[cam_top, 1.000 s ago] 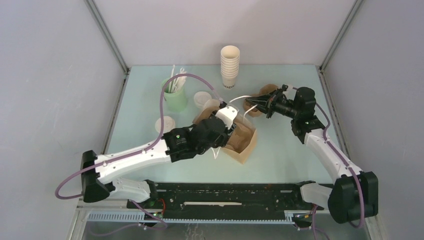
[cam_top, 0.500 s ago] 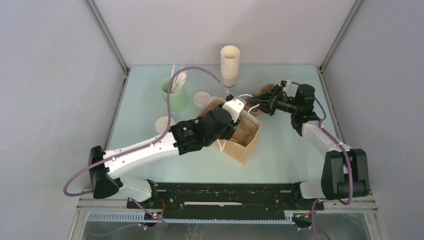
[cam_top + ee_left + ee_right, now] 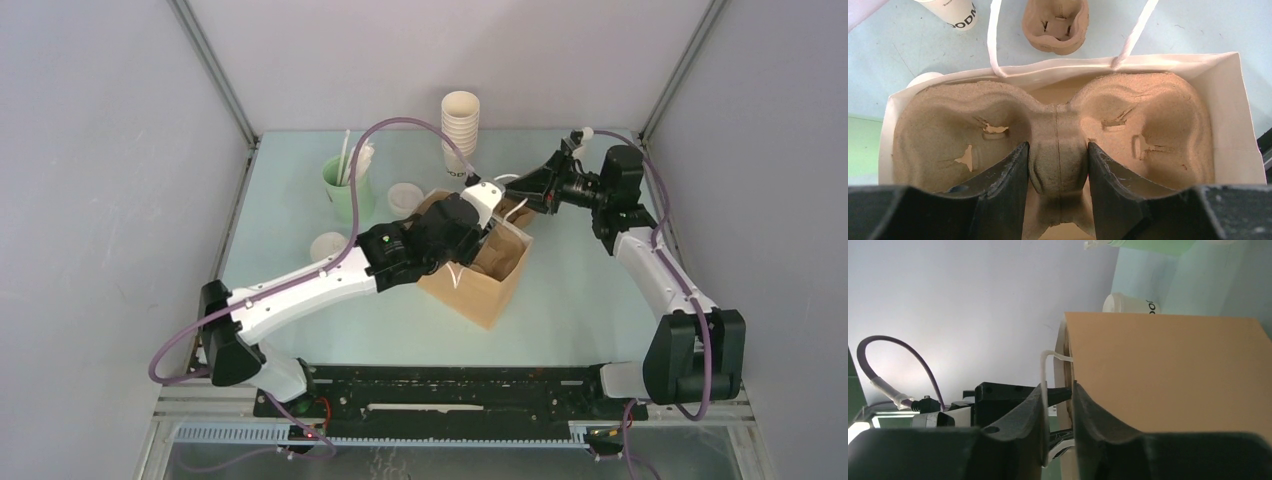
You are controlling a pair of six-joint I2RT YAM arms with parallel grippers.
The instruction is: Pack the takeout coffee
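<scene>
The takeout coffee (image 3: pixel 405 197), a small lidded white cup, stands left of the brown paper bag (image 3: pixel 488 292); its lettered side shows beyond the bag (image 3: pixel 1168 370) in the right wrist view (image 3: pixel 1131 304). My left gripper (image 3: pixel 478 222) reaches down into the bag (image 3: pixel 1239 105) and is shut on the middle ridge of a pulp cup carrier (image 3: pixel 1148 115) lying inside. At the bag's far rim my right gripper (image 3: pixel 523 188) is closing. The white handle (image 3: pixel 1043 371) and the bag's edge lie between its fingers (image 3: pixel 1034 415).
A tall stack of white cups (image 3: pixel 460 130) stands at the back. A green cup with straws (image 3: pixel 348 192) is at the back left, a white round lid or cup (image 3: pixel 328 246) nearer. Another pulp carrier (image 3: pixel 1055 25) lies just beyond the bag.
The right gripper has opened a little, with the bag's handle still between its fingers. The left arm has pushed farther in with the carrier; the bag shifted right and stands more upright.
</scene>
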